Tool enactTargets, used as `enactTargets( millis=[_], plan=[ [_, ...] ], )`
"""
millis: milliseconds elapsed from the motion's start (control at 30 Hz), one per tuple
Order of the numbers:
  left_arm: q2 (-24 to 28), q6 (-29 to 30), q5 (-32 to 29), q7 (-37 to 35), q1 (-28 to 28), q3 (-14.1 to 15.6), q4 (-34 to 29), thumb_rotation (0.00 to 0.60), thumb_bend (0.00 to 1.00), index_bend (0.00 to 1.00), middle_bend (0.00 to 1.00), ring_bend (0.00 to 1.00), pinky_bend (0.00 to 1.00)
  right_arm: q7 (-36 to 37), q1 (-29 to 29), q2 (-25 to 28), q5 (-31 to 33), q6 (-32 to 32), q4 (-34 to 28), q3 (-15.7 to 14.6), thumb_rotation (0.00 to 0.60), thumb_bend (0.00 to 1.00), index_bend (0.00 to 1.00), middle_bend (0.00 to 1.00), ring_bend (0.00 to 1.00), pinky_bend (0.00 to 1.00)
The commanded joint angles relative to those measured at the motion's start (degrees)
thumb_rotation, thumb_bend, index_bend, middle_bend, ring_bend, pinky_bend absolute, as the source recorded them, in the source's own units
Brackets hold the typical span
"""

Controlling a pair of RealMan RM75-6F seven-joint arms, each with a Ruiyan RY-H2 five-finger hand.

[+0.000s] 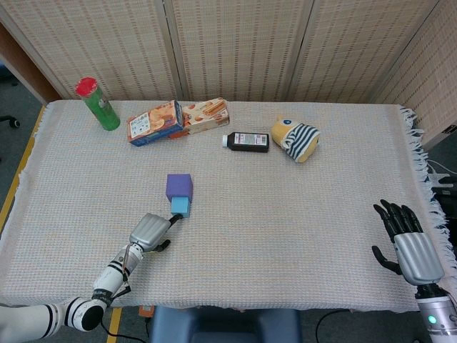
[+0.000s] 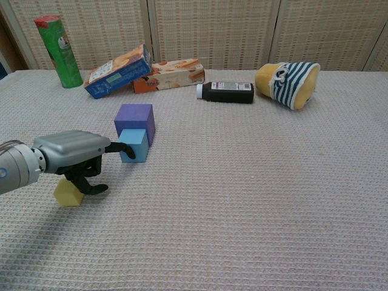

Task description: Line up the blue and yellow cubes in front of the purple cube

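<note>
My left hand has a ribbed silver-grey back, black fingers, and a white forearm with black bands. At four o'clock, my right hand looks alike, a small light glowing at its wrist.

L robot hand touching blue cube, purple cube behind, yellow cube near
</note>
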Motion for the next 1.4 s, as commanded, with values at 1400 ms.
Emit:
enactTargets(
  millis=[1400],
  plan=[
    [7.7,11.4,8.1,-2.9,10.3,6.6,-10.0,0.600,0.37,0.23,1.00,1.00,1.00,-0.1,-0.3,0.1,-2.8,0.9,-0.5,-1.2,0.600,0.10,0.00,0.00,0.00,0.00]
  ],
)
